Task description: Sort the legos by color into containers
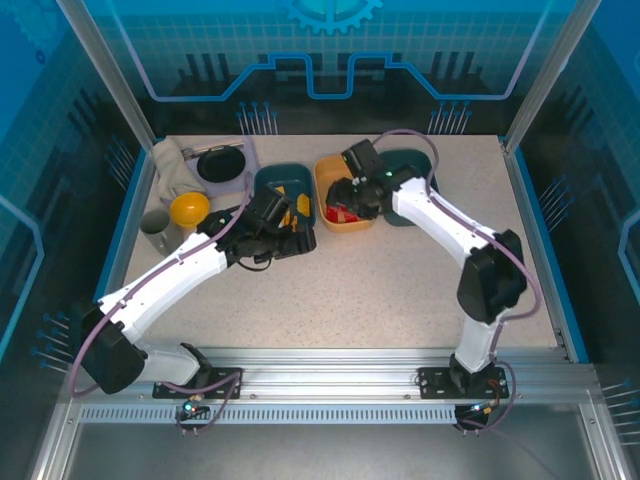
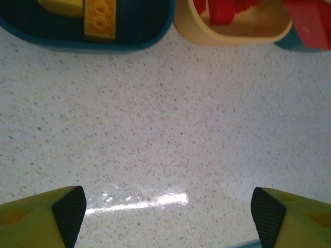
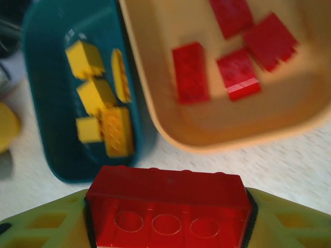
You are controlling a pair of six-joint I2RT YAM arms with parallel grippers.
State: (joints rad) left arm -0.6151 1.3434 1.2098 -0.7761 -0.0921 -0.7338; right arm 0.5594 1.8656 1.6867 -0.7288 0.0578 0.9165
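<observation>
We saw a pale speckled worktop [image 1: 400, 290] with two white arms reaching across it from its near edge. Three shallow trays sat in a row on the far side. The left teal tray [image 1: 268, 180] lay just beyond the left pincer [image 1: 290, 240]. The orange tray [image 1: 328, 185] lay beneath and ahead of the right pincer [image 1: 352, 195]. The second teal tray [image 1: 420, 160] sat just to that pincer's right, mostly hidden by the arm. Well to the left of the left pincer stood a black dish [image 1: 222, 163], a yellow bowl [image 1: 189, 208] and a grey cup [image 1: 155, 230].

In the left wrist view, the left pincer [image 2: 168, 217] was spread wide with nothing between its tips, over bare worktop. Ahead of it to the left lay the left teal tray [image 2: 145, 39] and ahead to the right the orange tray [image 2: 232, 36], just beside each other.

In the right wrist view, the right pincer [image 3: 168, 222] was pinching a red brick [image 3: 165, 194] by its two short ends. Ahead of it, the orange tray [image 3: 155, 119] held four loose red bricks [image 3: 189, 72]. Ahead and to the left, the left teal tray [image 3: 51, 41] held several yellow bricks [image 3: 95, 95] clustered together.
</observation>
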